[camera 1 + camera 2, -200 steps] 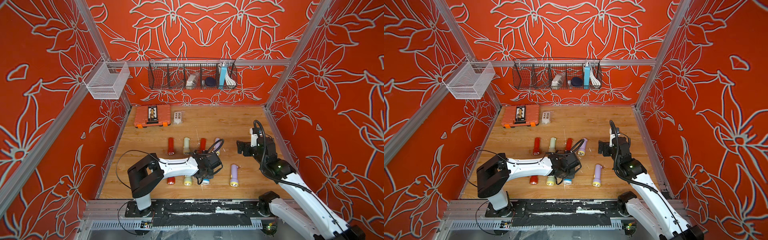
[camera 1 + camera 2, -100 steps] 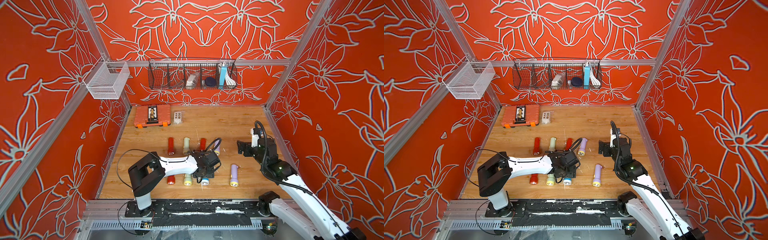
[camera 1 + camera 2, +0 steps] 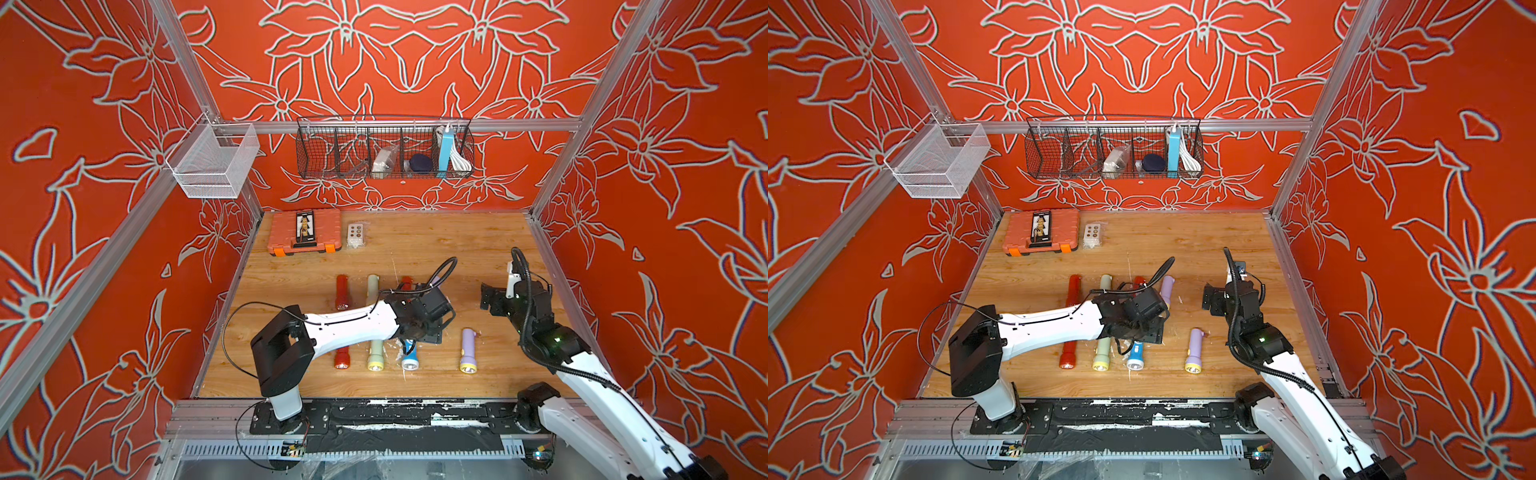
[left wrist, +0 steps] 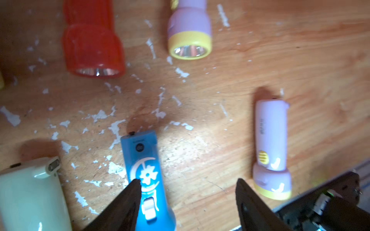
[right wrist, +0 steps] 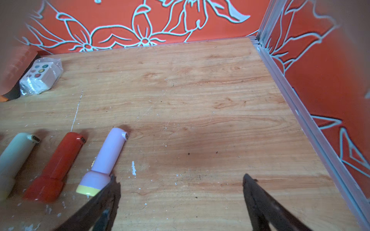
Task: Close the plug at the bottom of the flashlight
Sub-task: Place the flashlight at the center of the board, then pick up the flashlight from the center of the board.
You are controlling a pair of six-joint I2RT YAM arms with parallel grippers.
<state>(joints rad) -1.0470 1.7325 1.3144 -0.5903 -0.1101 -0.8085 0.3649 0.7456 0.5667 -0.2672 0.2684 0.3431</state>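
The blue flashlight (image 3: 410,357) (image 3: 1136,357) lies in the near row on the wooden floor, lens toward the front edge. In the left wrist view its body (image 4: 144,174) runs away from the jaws to a flat tail end (image 4: 138,138) with a small dark tab at the edge. My left gripper (image 4: 188,186) (image 3: 432,328) hovers low over its rear half. The jaws are open and one fingertip (image 4: 136,188) overlaps the flashlight's side without gripping it. My right gripper (image 5: 178,180) (image 3: 488,297) hangs open over bare floor to the right, holding nothing.
Red (image 3: 342,358), pale green (image 3: 375,353) and lilac (image 3: 468,351) flashlights share the near row. Several more lie in a far row (image 3: 342,291). An orange tool case (image 3: 304,230) and a small white pack (image 3: 357,235) sit at the back left. Wire baskets (image 3: 384,147) hang on the back wall.
My left gripper was shut over the blue flashlight's tail and has opened. It has risen and shifted a little sideways. The right arm has moved slightly.
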